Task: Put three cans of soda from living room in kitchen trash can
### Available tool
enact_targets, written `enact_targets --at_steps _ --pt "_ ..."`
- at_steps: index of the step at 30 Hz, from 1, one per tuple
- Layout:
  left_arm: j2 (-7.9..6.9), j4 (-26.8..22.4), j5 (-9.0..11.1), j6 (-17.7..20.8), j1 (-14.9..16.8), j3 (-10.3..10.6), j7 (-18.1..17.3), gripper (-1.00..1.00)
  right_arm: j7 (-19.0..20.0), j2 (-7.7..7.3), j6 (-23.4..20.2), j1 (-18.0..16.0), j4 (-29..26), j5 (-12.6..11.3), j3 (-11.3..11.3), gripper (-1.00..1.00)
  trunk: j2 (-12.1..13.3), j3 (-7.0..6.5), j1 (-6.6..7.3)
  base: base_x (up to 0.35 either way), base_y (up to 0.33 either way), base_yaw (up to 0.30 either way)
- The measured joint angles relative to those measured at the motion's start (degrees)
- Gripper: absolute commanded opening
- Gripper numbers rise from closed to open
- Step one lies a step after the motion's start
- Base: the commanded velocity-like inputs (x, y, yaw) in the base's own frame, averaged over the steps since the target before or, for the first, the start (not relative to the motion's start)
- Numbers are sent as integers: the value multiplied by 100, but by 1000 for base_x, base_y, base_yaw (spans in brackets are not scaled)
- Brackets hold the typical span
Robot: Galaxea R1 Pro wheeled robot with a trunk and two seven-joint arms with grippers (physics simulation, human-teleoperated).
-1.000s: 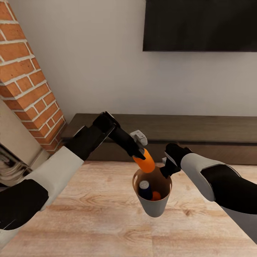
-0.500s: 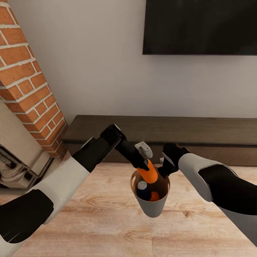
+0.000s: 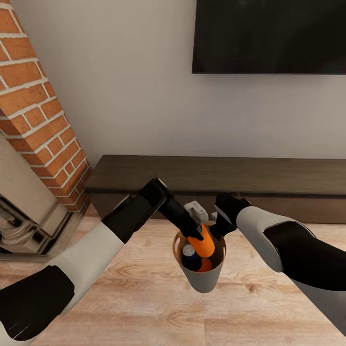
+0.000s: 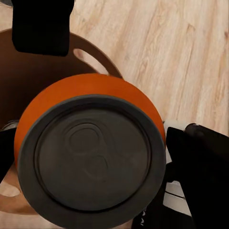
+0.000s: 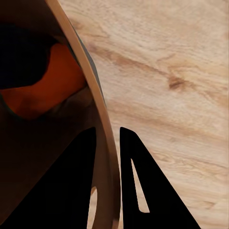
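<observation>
My left gripper (image 3: 198, 234): pinched on the orange can (image 3: 204, 244), fingers either side of the can body, right at the mouth of the trash can (image 3: 204, 283).
Orange can in hand: about halfway down into the trash can, long axis tilted, bottom end going in, top end leaning out toward my left arm. In the left wrist view its grey lid (image 4: 93, 160) with the pull tab faces straight at the camera.
My right gripper (image 3: 215, 229): clamped on the trash can's rim, one finger (image 5: 64, 186) inside the wall and one finger (image 5: 152, 191) outside, holding the bin up off the wood floor (image 3: 144, 307).
Trash can: upright, open end up, grey outside, brown inside, hanging in front of the dark low cabinet (image 3: 269, 180).
Already inside the trash can: a dark blue can (image 3: 189, 253) standing silver top up, and a second orange can (image 3: 205, 265) beside it lower down; can't tell which way that one points.
Around the trash can: brick fireplace (image 3: 33, 115) off to my left, black TV (image 3: 269, 36) on the wall above the cabinet.
</observation>
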State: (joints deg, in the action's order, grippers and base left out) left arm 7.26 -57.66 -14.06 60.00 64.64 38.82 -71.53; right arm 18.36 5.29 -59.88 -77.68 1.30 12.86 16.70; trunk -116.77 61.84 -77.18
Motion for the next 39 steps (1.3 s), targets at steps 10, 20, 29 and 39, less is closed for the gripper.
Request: enact_targets --at_steps 10,20,29,39 --pt "10 0 4 0 -159 285 117 -100 0 6 -1 0 0 -20 -3 -100 0 0 0 0 0 0" --pt "86 5 7 0 -193 317 294 -100 2 132 -1 0 0 -37 -3 -100 0 0 0 0 0 0" --pt "93 305 10 0 -373 337 593 -100 -6 169 4 0 1 9 47 -100 0 0 0 0 0 0" --pt "97 440 23 0 -387 700 708 -100 -1 180 0 0 -8 -35 1 -100 0 0 0 0 0 0"
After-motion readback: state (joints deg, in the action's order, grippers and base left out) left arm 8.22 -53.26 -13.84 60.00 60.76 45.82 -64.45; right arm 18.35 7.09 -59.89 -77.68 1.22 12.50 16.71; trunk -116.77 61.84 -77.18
